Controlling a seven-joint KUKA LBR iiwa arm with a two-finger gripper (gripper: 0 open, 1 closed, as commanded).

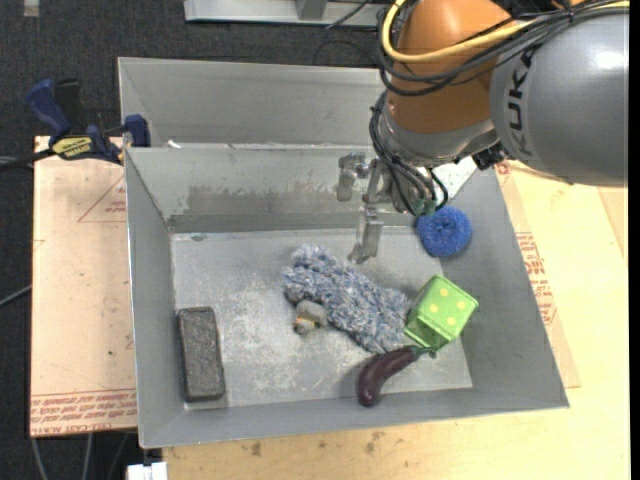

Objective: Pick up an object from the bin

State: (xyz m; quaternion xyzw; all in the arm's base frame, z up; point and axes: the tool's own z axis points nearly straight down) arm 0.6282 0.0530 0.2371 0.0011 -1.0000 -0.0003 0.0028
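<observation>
Under the arm's orange cover [445,28] the gripper [363,246], its opening impossible to tell, hangs above the far end of a blue-grey knitted cloth [345,303] lying mid-bin, its long axis slanting toward a green die [442,311].

Robotics lab: arm [565,78] over metal bin [250,173]

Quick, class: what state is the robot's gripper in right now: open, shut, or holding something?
Gripper: above the blue-grey knitted cloth in the middle of the bin; whether open or shut cannot be told.
</observation>
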